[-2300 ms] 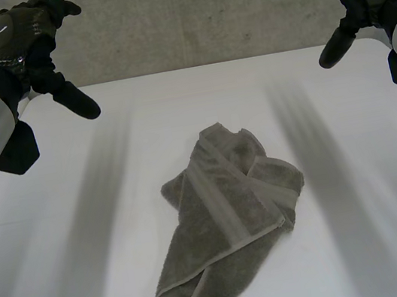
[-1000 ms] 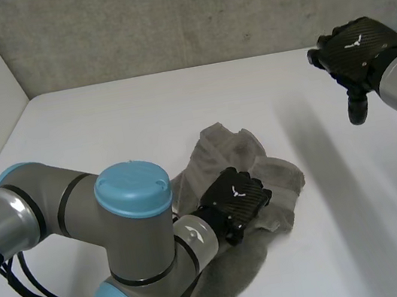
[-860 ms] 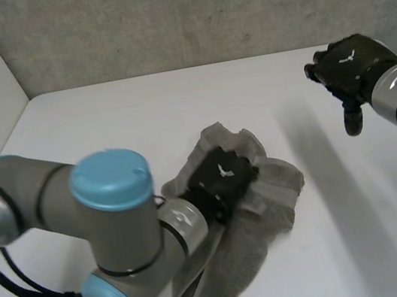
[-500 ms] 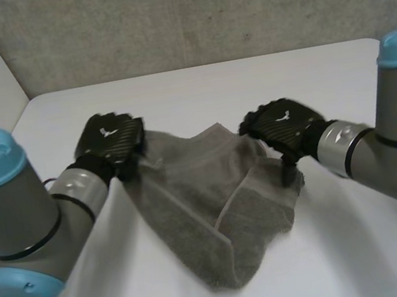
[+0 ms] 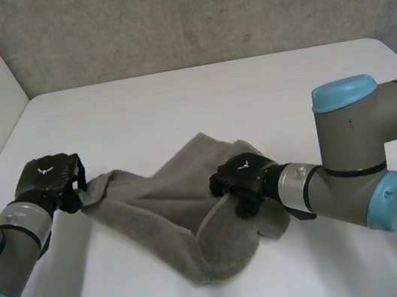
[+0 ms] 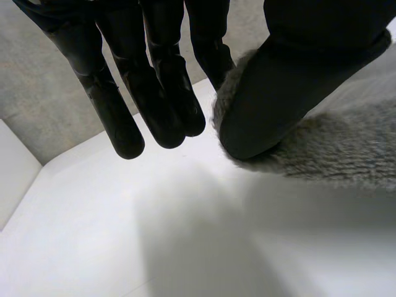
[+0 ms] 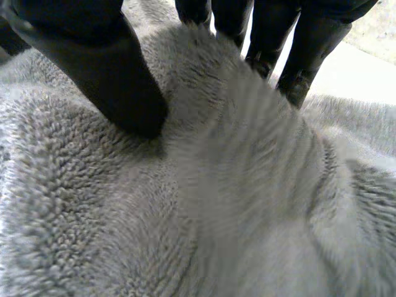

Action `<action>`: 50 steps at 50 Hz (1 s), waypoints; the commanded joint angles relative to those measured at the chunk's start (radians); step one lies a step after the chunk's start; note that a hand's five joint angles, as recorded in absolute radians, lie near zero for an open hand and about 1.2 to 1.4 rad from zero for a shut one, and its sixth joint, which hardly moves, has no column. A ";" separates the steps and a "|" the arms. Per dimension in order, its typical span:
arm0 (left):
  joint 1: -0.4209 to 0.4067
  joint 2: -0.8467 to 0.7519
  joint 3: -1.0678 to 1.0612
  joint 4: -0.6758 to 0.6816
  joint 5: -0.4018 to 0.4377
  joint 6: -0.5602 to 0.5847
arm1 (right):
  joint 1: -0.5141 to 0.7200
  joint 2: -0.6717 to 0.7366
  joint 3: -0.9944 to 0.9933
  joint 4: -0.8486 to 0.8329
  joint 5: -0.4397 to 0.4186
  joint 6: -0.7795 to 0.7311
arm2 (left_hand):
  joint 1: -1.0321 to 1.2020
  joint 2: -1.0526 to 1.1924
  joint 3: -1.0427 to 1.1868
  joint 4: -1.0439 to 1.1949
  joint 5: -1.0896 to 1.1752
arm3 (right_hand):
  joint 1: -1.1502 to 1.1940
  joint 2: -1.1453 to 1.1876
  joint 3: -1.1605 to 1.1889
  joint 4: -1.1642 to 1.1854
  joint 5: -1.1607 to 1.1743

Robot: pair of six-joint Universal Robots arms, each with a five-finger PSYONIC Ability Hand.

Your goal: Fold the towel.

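Toward the front edge of the tabletop (image 5: 198,103): towel (image 5: 161,200), left hand (image 5: 50,181) at its left corner, right hand (image 5: 240,177) right of its middle.

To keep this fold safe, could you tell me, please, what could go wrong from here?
1. The left hand pinches only the corner tip of the grey terry towel; pulling may slip it free.
2. The right hand grips a bunched ridge near the middle, not an edge, so it may drag several layers and leave the towel crumpled.

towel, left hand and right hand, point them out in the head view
towel (image 5: 158,201), head view, middle of the spread cloth
left hand (image 5: 50,179), head view, back of the hand
right hand (image 5: 241,175), head view, back of the hand
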 commanded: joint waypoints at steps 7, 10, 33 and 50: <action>-0.013 0.108 -0.087 0.048 0.032 0.001 | -0.015 -0.206 0.064 -0.008 0.019 0.001 | -0.776 -0.806 -0.805 -0.806 -0.785 | 0.193 0.143 0.158 0.114 0.128; -0.017 0.133 -0.110 0.070 0.058 0.001 | -0.015 -0.237 0.073 -0.007 0.023 -0.007 | -0.779 -0.809 -0.809 -0.809 -0.789 | 0.098 0.048 0.063 0.019 0.033; -0.018 0.234 -0.346 0.157 0.392 0.015 | -0.012 -0.299 0.268 -0.052 0.030 -0.162 | -0.521 -0.551 -0.550 -0.551 -0.530 | -0.540 -0.590 -0.575 -0.619 -0.605; -0.021 0.228 -0.409 0.170 0.432 0.013 | -0.026 -0.424 0.458 -0.237 0.033 -0.173 | -0.542 -0.571 -0.571 -0.571 -0.551 | -0.546 -0.596 -0.581 -0.624 -0.611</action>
